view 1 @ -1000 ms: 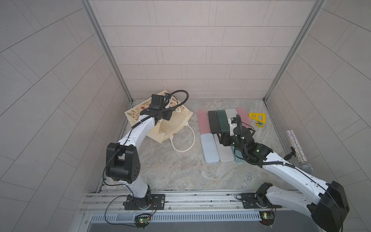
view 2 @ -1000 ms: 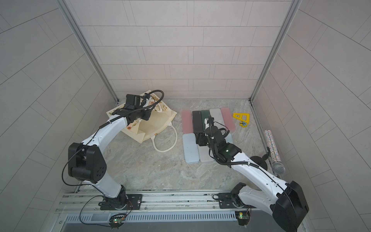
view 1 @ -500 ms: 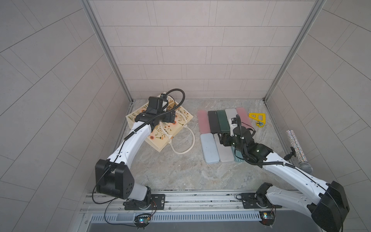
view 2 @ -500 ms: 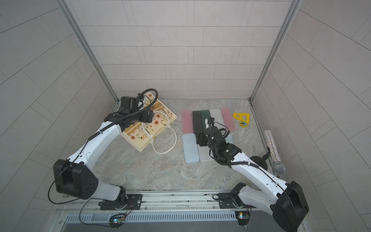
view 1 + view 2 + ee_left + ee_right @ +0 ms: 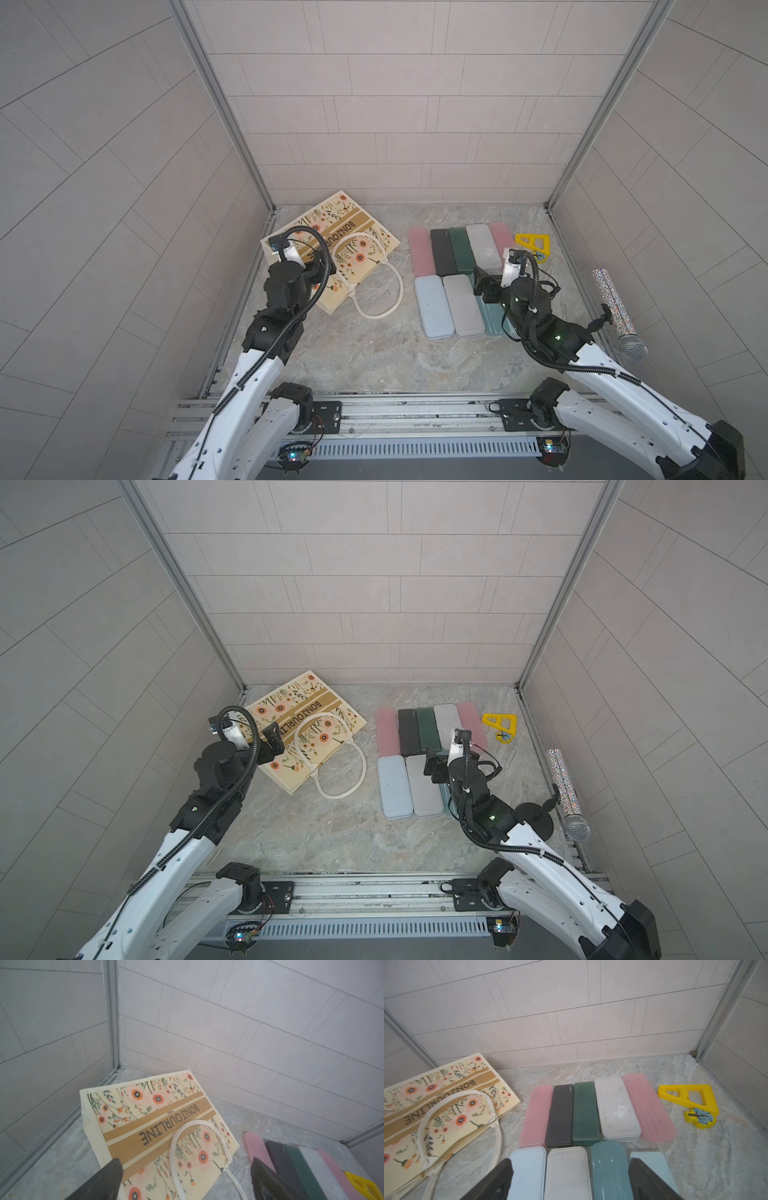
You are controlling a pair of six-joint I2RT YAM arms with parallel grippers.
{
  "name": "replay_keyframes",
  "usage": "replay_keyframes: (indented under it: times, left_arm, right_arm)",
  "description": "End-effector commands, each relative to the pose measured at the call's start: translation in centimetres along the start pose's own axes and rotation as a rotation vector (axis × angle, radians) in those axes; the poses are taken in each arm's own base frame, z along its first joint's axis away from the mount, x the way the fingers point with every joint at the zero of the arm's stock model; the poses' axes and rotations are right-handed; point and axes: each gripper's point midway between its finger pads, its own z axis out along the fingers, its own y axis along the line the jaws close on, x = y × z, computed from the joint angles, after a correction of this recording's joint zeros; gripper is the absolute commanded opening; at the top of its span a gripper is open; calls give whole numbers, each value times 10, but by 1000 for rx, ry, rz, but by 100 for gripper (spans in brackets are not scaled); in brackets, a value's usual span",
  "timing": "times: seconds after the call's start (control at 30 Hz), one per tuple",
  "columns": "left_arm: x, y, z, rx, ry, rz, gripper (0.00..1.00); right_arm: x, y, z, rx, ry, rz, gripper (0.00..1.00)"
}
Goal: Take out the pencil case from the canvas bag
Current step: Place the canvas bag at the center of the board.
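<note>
Raise left tool [image 5: 185, 1160], wide and empty, clear of rope handle [image 5: 172, 1147] on canvas bag [image 5: 353, 224] lying flat in table's [image 5: 374, 353] far-left corner. Lift right tool [image 5: 571, 1161], wide too, straight up from over teal pencil case [image 5: 608, 1163] in near row; avoid nudging grey case [image 5: 566, 1172] alongside.

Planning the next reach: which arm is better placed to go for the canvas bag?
Left. The left gripper hangs open over the canvas bag; the right gripper is open over the pencil cases.
</note>
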Motion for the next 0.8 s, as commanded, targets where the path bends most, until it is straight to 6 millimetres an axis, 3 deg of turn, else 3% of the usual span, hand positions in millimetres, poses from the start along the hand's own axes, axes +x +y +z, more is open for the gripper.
replay_keyframes:
  times: [0.0, 0.13, 0.2, 0.33, 0.53, 0.67, 0.77]
  left_arm:
    - [-7, 20, 10, -106, -122, -1, 100]
    - [5, 37, 13, -157, -244, 131, 100]
    - [14, 49, 16, -200, -264, 163, 100]
    - [44, 53, 32, -209, -135, 293, 100]
    - [93, 80, 32, -275, -47, 405, 100]
    - [114, 89, 43, -266, -10, 400, 100]
    - [120, 84, 58, -220, 33, 428, 100]
  right_arm:
    - [-18, -27, 5, 131, -76, -38, 90]
    - [-23, -57, 16, 228, -103, -16, 83]
    - [-27, -69, 24, 254, -126, -6, 99]
    - [-24, -91, 40, 324, -110, -15, 100]
    - [9, -125, 52, 424, -51, -79, 100]
    - [41, -148, 63, 460, -11, -84, 100]
    - [58, -152, 73, 464, 22, -121, 99]
